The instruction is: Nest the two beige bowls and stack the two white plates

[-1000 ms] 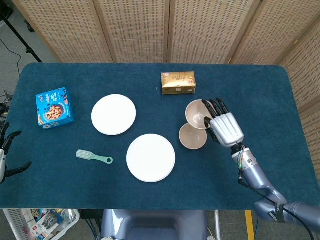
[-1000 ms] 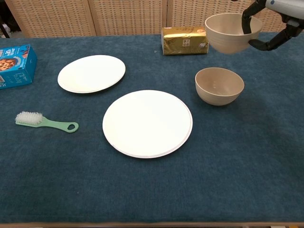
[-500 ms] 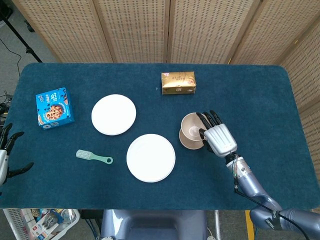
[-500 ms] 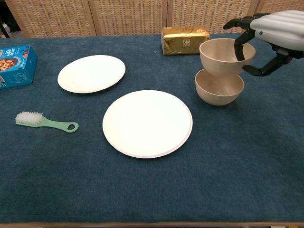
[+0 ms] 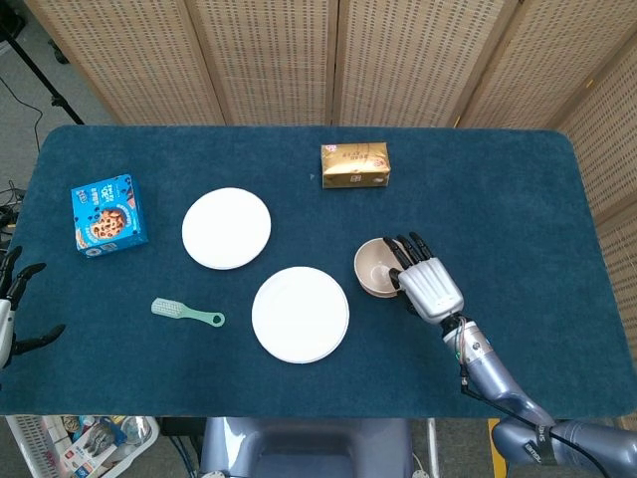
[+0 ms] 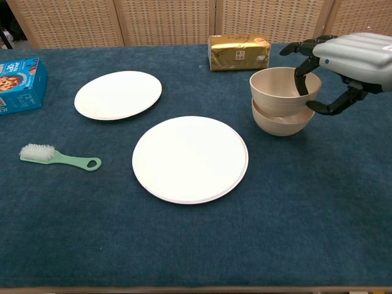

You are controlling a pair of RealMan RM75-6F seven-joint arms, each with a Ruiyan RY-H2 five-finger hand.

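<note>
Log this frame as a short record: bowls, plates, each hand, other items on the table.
bowls: upper bowl being lowered into the lower bowl, not yet nested
plates: far plate and near plate lie apart, unstacked
right hand: right hand holds the upper bowl's rim
left hand: left hand off the table's left edge, holding nothing
other: brush, blue box, gold pack

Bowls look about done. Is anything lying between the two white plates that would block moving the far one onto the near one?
Nothing visible does. Bare cloth separates the far plate from the near plate; the green brush lies off to the left.
</note>
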